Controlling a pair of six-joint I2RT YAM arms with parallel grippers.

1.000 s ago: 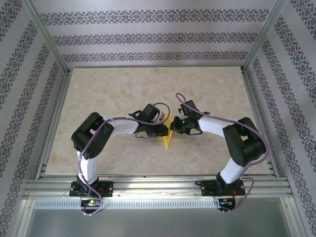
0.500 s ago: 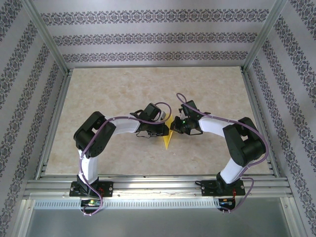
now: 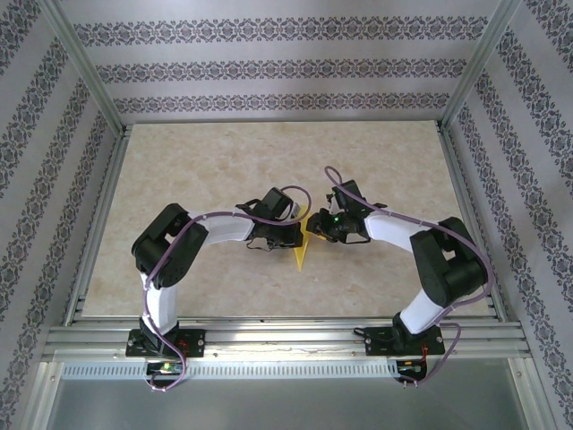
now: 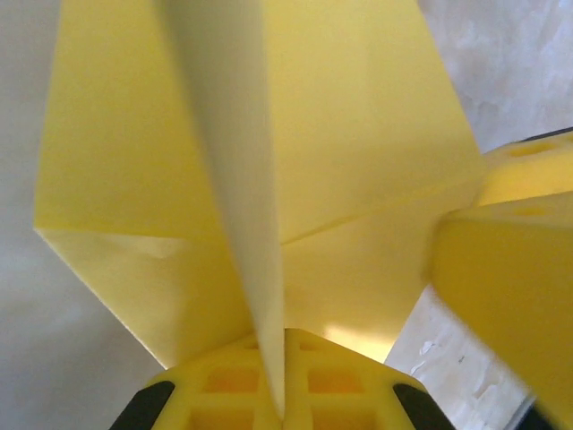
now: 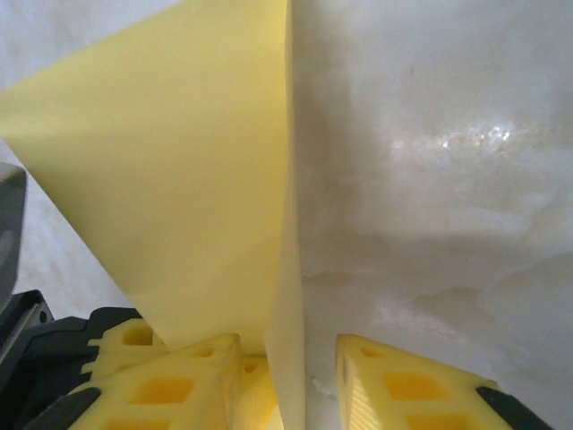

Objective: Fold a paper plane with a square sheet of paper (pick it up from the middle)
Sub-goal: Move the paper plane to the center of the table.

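Note:
The square sheet of paper is folded into a narrow yellow paper plane [image 3: 301,251], its tip pointing toward the near edge. My left gripper [image 3: 296,235] comes at it from the left and is shut on its upright centre fold [image 4: 260,224]; the yellow fingers [image 4: 224,385] meet on that crease. My right gripper [image 3: 315,231] faces it from the right. Its jaws stand apart around the plane's edge [image 5: 288,296], with a gap beside the right finger [image 5: 403,385]. A wing [image 5: 179,179] spreads to the left. Both right fingers show in the left wrist view.
The beige marbled table [image 3: 197,179] is bare around the plane. Aluminium frame rails [image 3: 286,336] run along the near edge and sides, and patterned walls [image 3: 286,72] close in the back and sides. Both arm bases [image 3: 166,343] stand at the near edge.
My left gripper has shut on the plane's centre fold. My right gripper's jaws have parted and let go of the paper, and the plane's tip has shifted slightly left.

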